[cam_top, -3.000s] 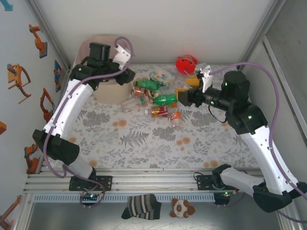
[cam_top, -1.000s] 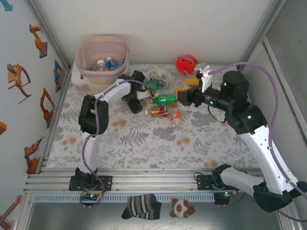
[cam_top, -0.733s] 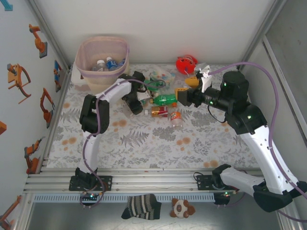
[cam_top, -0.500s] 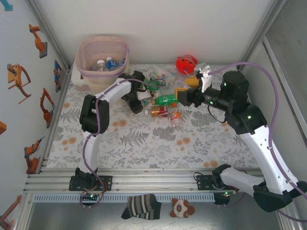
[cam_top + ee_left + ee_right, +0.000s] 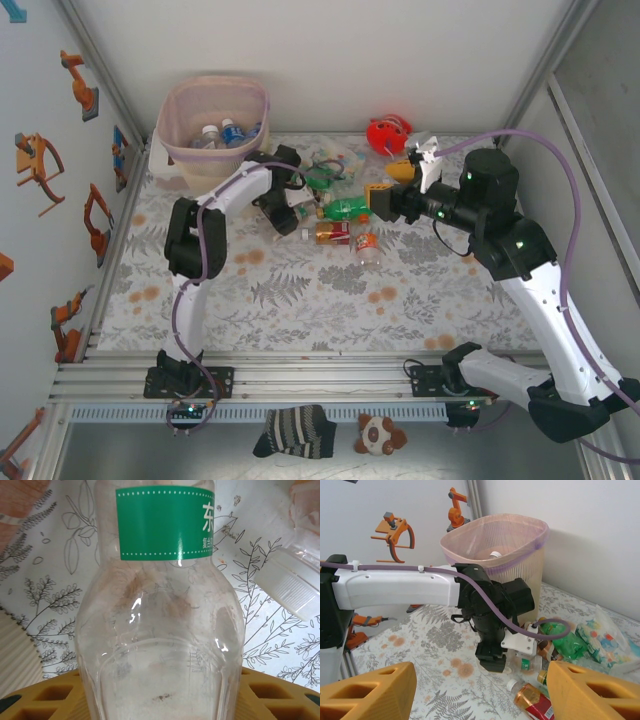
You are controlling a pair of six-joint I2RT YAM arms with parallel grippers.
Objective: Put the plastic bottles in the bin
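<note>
Plastic bottles (image 5: 345,208) lie in one heap on the table (image 5: 300,300), a little past its middle toward 12 o'clock. From above I count five that I can separate: two green ones, one with a red-orange label, one small stubby one at the heap's 5 o'clock edge, and one clear bottle (image 5: 160,630) with a green label. One bin (image 5: 200,92) stands at the table's 11 o'clock corner. Inside it I make out two blue caps and one pale cap, so at least three bottles.

The left fingers (image 5: 45,700) sit against both flanks of the clear bottle, grasping it low over the table at the heap's 9 o'clock side. The right fingers (image 5: 370,690) are spread wide with nothing between them, at the heap's 3 o'clock side.

Plenty is hard to read. In the left wrist view the clear bottle's two ends are cut off, and its white label characters run out at 3 o'clock. A second bottle there shows just a ribbed white cap end. From above, the left wrist covers the grasped bottle. One crinkled packet (image 5: 335,158) buries the heap's 12 o'clock edge, so my count may run short. One red toy (image 5: 388,133) sits at 1 o'clock of the heap.

The bin is pale pink, translucent and finely ribbed, with a rounded-square rim. The clear bottle is scuffed, with a pinched waist. The fingers are yellow with square recesses. The table has a white covering printed with grey ferns and orange blotches.
</note>
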